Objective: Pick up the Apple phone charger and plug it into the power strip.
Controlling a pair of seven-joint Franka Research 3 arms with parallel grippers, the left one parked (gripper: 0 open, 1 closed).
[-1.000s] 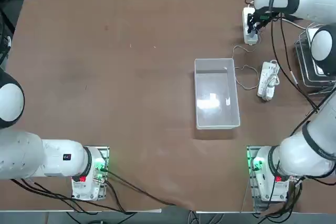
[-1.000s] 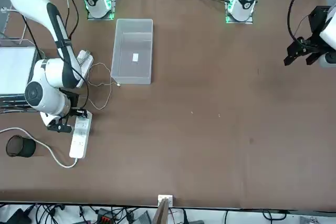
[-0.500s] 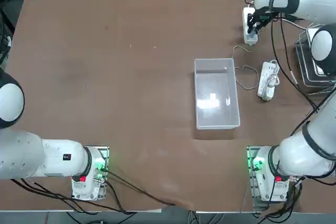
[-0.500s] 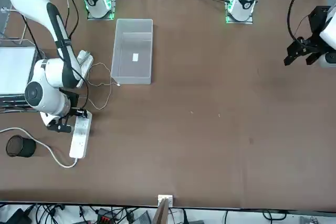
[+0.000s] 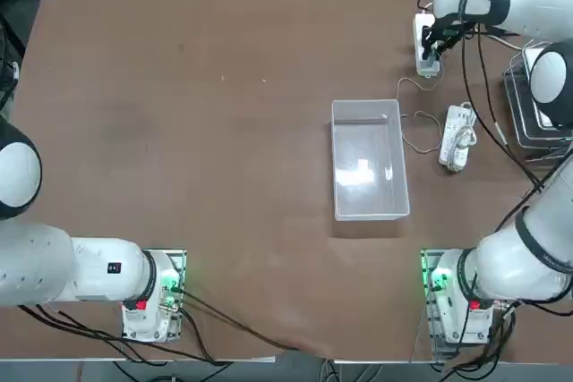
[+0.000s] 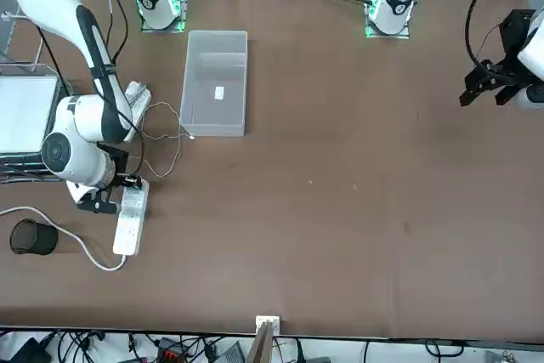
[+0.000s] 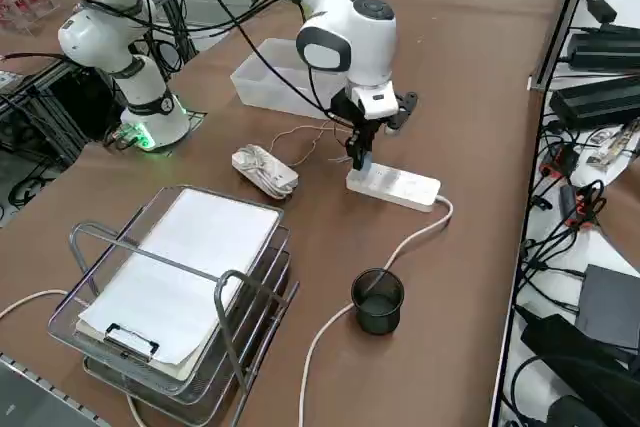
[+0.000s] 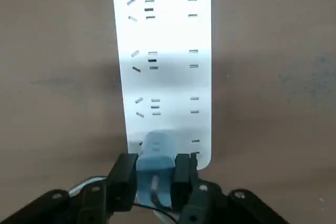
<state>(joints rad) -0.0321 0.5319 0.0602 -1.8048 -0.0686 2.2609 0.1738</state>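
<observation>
My right gripper (image 8: pixel 155 174) is shut on the Apple phone charger (image 8: pixel 156 153), a small white cube pinched between the two black fingers. The charger sits right over the last socket at the near end of the power strip (image 8: pixel 163 51), a long white bar. Whether its prongs are in the socket is hidden. In the top view the gripper (image 5: pixel 432 45) hovers at the far right over the power strip (image 5: pixel 420 26). From the side, the gripper (image 7: pixel 360 155) points straight down onto the strip (image 7: pixel 400 187). The charger's thin white cable (image 5: pixel 405 118) trails back across the table.
A clear plastic bin (image 5: pixel 369 160) stands mid-table. A shorter lumpy white strip (image 5: pixel 457 136) lies beside it. A wire tray with paper (image 7: pixel 180 277) is at the table's right edge. A black cup (image 7: pixel 378 299) stands by the power strip's thick cord (image 7: pixel 400 247).
</observation>
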